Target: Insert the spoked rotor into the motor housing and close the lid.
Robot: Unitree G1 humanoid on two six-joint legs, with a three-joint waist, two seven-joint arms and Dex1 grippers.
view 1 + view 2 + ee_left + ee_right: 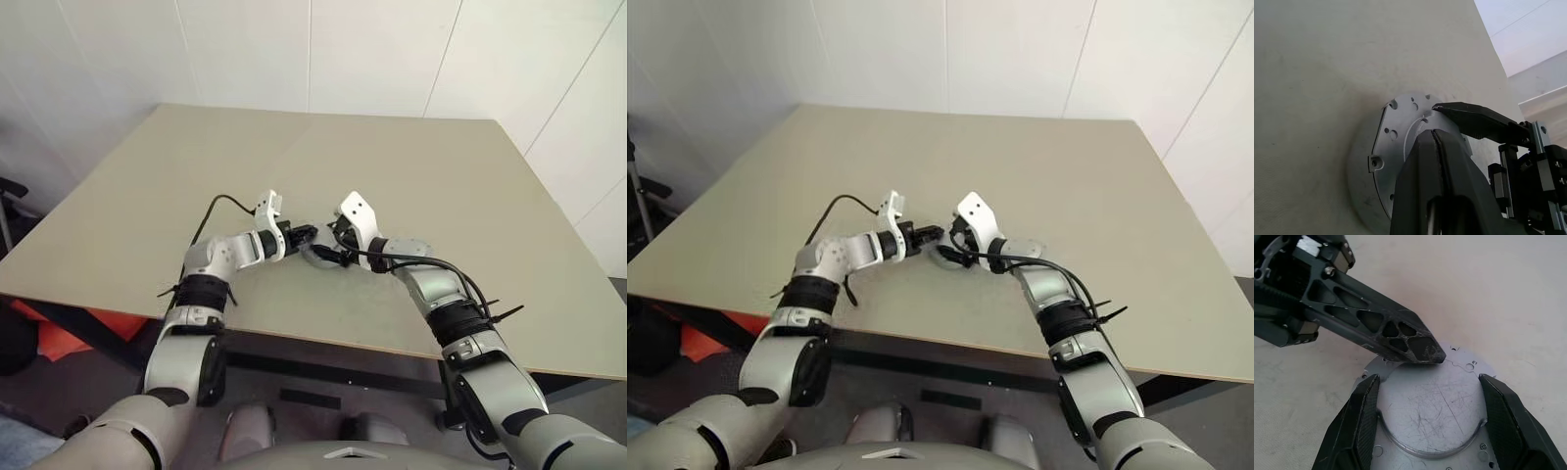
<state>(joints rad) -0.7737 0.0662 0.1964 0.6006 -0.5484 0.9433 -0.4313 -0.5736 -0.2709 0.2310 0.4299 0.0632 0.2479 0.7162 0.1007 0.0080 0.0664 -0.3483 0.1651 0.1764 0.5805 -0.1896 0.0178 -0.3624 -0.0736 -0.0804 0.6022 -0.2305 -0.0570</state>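
Note:
A silver lid [1430, 416] lies flat on the motor housing near the table's front edge, a flanged plate with small holes and a raised round centre; it shows too in the head views [319, 258]. My right gripper [1430, 382] straddles that raised centre, its two fingers set against opposite sides. My left gripper [1435, 133] is shut, and its joined tips [1430, 354] rest on the far edge of the raised centre. In the left eye view the left gripper [310, 233] and right gripper [336, 257] meet over the lid. The spoked rotor is hidden.
The tan table [392, 166] stretches wide behind and to both sides of the lid, with a white wall beyond. Its front edge runs just below my forearms. An orange object [59, 333] lies on the floor under the left corner.

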